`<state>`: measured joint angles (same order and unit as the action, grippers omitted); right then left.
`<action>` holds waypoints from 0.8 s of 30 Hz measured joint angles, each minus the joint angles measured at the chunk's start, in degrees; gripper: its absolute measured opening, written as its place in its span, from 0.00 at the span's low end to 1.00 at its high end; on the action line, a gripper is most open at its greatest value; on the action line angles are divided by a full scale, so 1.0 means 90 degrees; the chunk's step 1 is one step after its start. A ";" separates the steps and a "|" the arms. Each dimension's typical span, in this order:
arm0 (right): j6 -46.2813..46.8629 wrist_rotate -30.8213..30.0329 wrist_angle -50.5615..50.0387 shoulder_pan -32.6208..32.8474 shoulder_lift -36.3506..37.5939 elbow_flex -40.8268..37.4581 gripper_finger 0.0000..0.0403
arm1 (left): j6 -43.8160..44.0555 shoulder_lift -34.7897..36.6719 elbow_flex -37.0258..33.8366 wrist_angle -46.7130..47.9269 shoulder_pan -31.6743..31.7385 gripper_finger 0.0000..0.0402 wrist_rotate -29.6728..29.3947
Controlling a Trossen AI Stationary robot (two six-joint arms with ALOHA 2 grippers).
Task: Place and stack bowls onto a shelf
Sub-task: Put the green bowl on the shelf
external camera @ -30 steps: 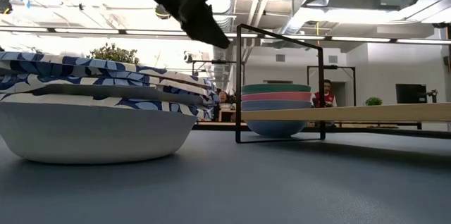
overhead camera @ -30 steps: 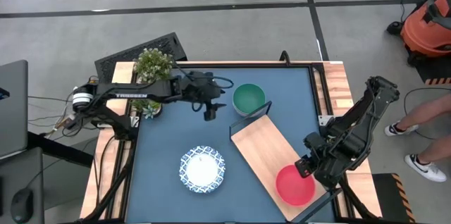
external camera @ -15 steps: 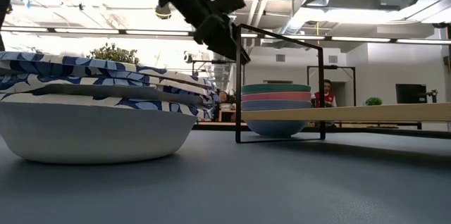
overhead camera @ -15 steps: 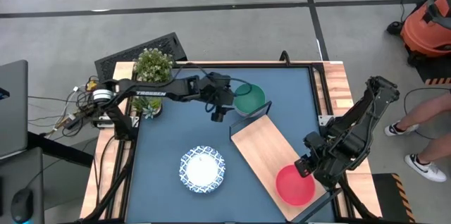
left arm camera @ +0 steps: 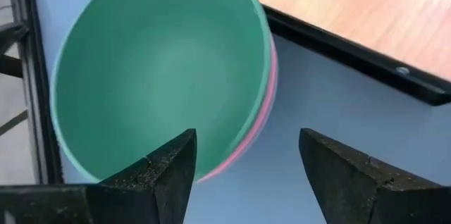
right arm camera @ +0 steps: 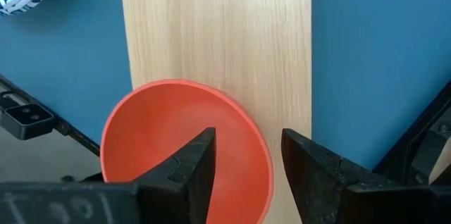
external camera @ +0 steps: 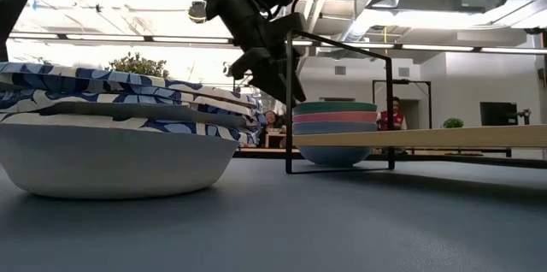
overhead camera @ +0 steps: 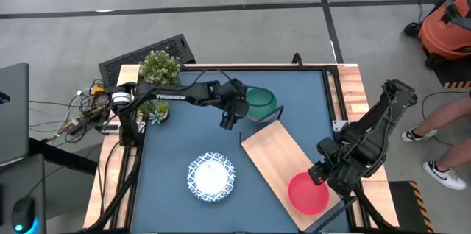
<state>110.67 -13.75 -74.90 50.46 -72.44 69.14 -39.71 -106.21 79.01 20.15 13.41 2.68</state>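
One bowl only sits on the shelf (overhead camera: 274,154) so far: the red bowl (overhead camera: 307,193) rests on the near end of the light-wood board, which lies at a slant across the blue desk (overhead camera: 176,146). A stack of three, with the green bowl (overhead camera: 260,101) on top of a pink and a pale blue one as the low view shows, stands on the desk at the shelf's far end, just beyond the thin black wire frame (external camera: 339,101) and with its top above the board's level. A second stack, the blue-and-white patterned bowls (overhead camera: 211,176), sits on the desk well apart from the board, to its left. The left gripper (overhead camera: 227,121) hovers just beside the green bowl with its jaws apart and nothing between them; in its wrist view the green rim lies ahead of the fingers. The right gripper (overhead camera: 317,174) hangs over the red bowl, jaws apart and holding nothing. By my judgement the task is in an early stage: the green-topped stack and the patterned bowls remain to be lifted onto the board and nested there.
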 joint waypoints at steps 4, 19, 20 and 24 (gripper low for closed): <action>-0.0017 -0.0060 -0.0001 0.0000 0.0000 0.0000 0.46 | -0.0070 0.0000 0.0001 -0.0057 0.0008 0.59 -0.0170; -0.0036 -0.0152 0.0018 0.0000 -0.0002 0.0000 0.46 | -0.0087 -0.0282 0.0004 -0.0088 0.0010 0.43 -0.0471; -0.0036 -0.0152 0.0016 0.0000 -0.0002 0.0000 0.46 | -0.0124 -0.0282 0.0004 -0.0088 0.0010 0.40 -0.0482; -0.0034 -0.0151 0.0008 0.0000 -0.0002 0.0000 0.46 | -0.0212 -0.0282 0.0004 -0.0061 0.0007 0.29 -0.0648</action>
<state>110.37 -15.11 -74.83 50.46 -72.47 69.14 -41.62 -108.75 79.05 19.59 13.47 -3.16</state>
